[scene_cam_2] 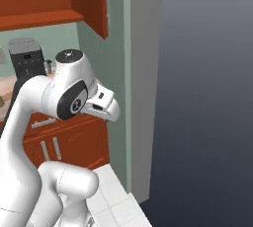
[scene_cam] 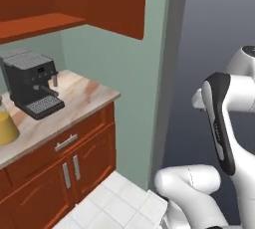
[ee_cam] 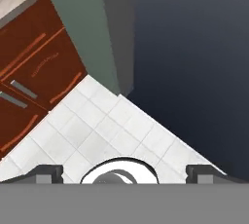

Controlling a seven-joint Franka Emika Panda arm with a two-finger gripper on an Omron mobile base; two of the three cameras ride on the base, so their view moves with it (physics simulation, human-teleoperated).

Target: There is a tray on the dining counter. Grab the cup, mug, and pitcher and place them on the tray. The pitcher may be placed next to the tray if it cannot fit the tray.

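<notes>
Pale green walls (scene_cam: 124,63) and red-brown cabinets (scene_cam: 55,173) closed in a kitchen corner, with white floor tiles (ee_cam: 97,125) below and a dark, empty-looking space off to the right. Along the wall ran a beige marbled countertop (scene_cam: 79,98) over wooden doors with steel handles. On it sat a black coffee machine (scene_cam: 32,83), and at the far left edge of the left base view stood the pitcher (scene_cam: 6,126), its wide yellow-filled base partly cut off by the picture's border, just beside the machine. The white arm (scene_cam_2: 44,122) rose folded, its elbow high and its wrist turned down. In the hand view the gripper (ee_cam: 124,172) pointed at the tiled floor, its jaws spread wide apart with nothing between them.
</notes>
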